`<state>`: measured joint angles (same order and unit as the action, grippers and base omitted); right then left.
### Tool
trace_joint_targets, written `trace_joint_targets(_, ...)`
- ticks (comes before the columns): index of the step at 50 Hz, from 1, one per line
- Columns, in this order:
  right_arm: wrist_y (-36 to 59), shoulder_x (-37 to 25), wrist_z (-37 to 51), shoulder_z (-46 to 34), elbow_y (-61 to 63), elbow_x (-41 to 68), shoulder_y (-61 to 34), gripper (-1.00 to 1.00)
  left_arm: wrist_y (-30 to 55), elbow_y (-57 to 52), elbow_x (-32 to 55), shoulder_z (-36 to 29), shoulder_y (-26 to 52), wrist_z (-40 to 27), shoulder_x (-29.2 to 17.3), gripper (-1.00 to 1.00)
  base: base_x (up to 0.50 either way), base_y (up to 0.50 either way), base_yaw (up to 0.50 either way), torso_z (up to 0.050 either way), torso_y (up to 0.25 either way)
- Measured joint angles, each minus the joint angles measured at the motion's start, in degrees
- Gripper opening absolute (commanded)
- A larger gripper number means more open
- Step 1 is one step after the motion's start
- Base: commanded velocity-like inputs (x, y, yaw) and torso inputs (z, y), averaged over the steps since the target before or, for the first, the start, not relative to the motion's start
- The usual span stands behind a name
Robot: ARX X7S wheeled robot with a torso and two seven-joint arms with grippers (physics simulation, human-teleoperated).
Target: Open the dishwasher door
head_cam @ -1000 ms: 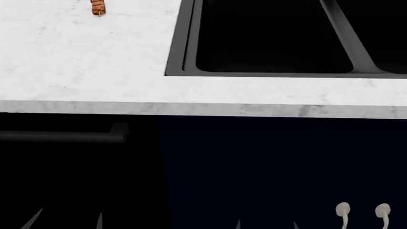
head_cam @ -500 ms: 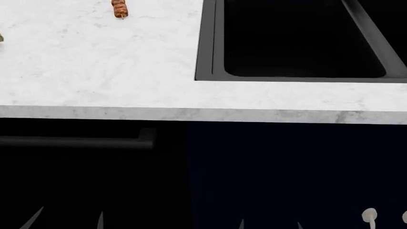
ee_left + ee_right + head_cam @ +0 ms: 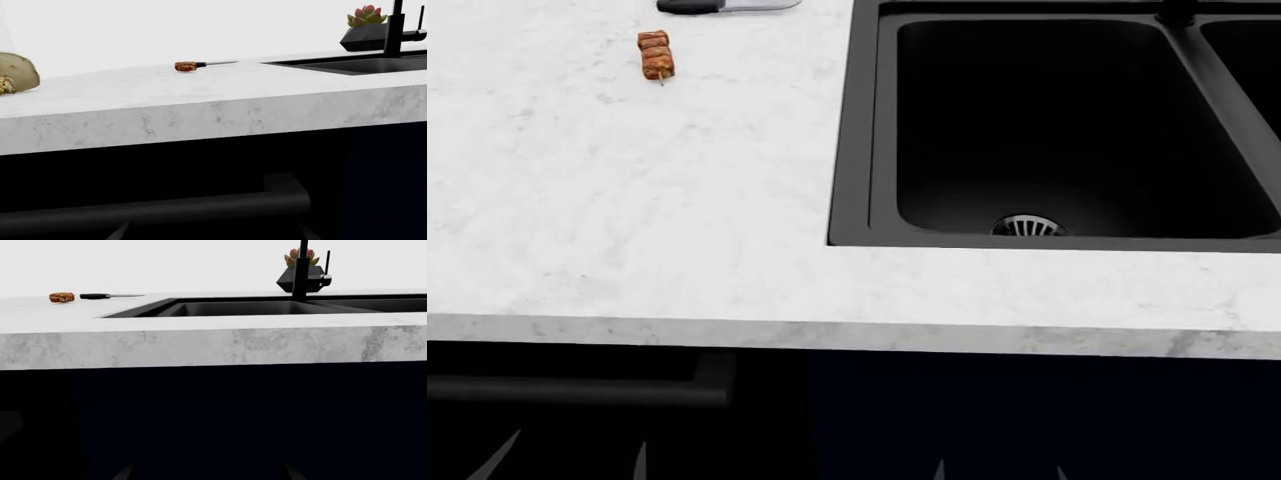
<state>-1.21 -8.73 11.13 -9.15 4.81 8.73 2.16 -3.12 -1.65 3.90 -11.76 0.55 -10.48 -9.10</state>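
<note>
Below the front edge of the white marble countertop (image 3: pixel 627 200), toward its left end, the dishwasher door (image 3: pixel 587 440) is seen as a flat black panel, shut against the counter underside as far as can be told. Its long black bar handle (image 3: pixel 574 390) runs level just under the counter edge and ends beside the dark navy cabinet front (image 3: pixel 1028 420) under the sink (image 3: pixel 854 130). In the left wrist view the same handle (image 3: pixel 153 212) fills the lower part of the picture, close to the camera.

Only thin pale fingertip slivers are visible at the bottom edge of the head view, and faint dark shapes in the wrist views; whether either gripper is spread or closed cannot be told, and nothing is seen held.

Near the back edge of the counter a small brown skewer piece (image 3: pixel 655 55) lies beside a black-handled knife (image 3: pixel 723 6). A black faucet (image 3: pixel 303 270) and a potted succulent (image 3: pixel 300 257) stand behind the sink.
</note>
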Motion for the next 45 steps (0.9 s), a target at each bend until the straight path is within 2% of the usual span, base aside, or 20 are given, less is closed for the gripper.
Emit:
trace_joint_targets(11,-0.19,-0.4,0.38,-0.26,0.4,0.64,0.17,1.0,0.05,-0.25,-0.02,-0.52,0.02,-0.53,-0.41,1.0,0.03,0.0,0.0,0.0,0.0)
trace_joint_targets(19,-0.42,-0.64,0.65,-0.44,0.64,1.11,0.38,1.0,2.16,-2.17,-4.71,-1.85,-0.71,-2.5,-1.95,1.0,0.0,0.0,0.0,0.0,0.0)
trace_joint_targets(32,-1.36,-1.06,1.0,-0.25,0.82,2.3,0.98,1.0,12.82,-9.35,-24.17,-8.33,-2.02,-3.94,-7.4,1.0,0.0,0.0,0.0,0.0,0.0)
trace_joint_targets(45,-2.41,-1.39,1.26,0.02,0.83,3.61,1.45,1.0,18.77,-7.81,-39.88,-16.32,-0.88,-1.97,-11.95,1.0,0.0,0.0,0.0,0.0,0.0)
